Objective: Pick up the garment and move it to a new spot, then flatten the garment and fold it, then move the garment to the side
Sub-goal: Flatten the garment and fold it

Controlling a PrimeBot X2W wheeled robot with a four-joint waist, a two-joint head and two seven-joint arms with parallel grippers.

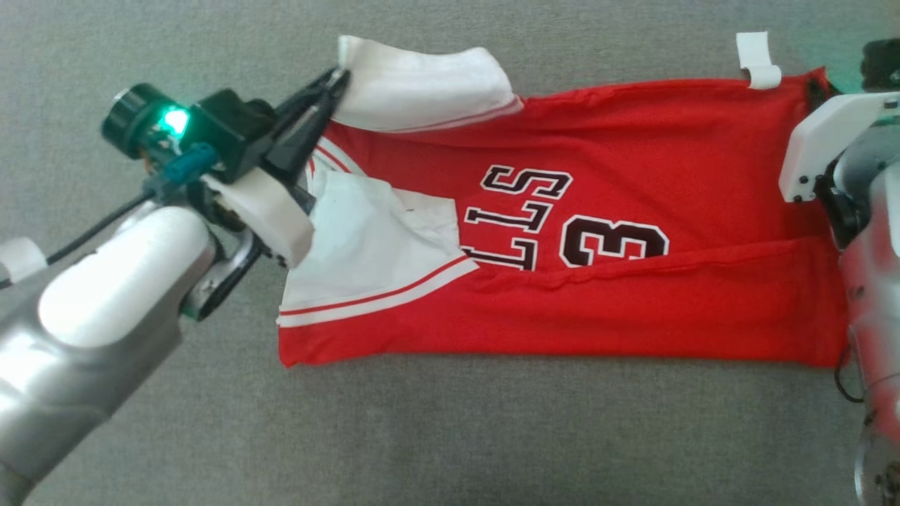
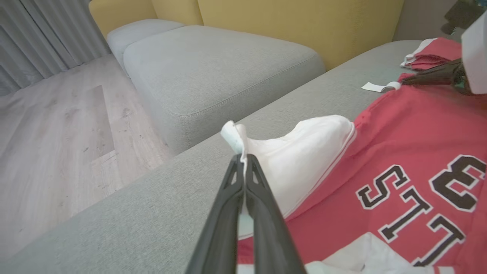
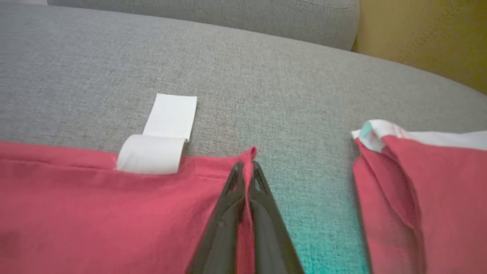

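Pinching the far edge at both ends, the two tools have the garment (image 1: 633, 211) stretched left to right across the grey sofa cushion (image 1: 492, 436), where it lies flat with its near long edge already lapped over the lettering. The left tool (image 2: 243, 158) is closed tight on the tip of the white sleeve (image 1: 422, 84) at the far left corner; the right tool (image 3: 245, 165) is closed on the very point of the red hem at the far right corner. Each bite is thin, so the likeliest fault, as I judge it, is cloth slipping out when the edge is lifted toward the near side, the hem corner especially. If one arm leads the other, the fold would skew, and the loose sleeve could flop open. The right arm could also drag its neighbour, a second red garment (image 3: 426, 190) lying just right of the hem corner. Counted: two tools, one garment in hand plus that one other, two white sleeves, the second (image 1: 373, 239) lying on the chest, and two white tape strips, one (image 1: 758, 60) touching the far hem, one (image 1: 17, 256) at the far left.
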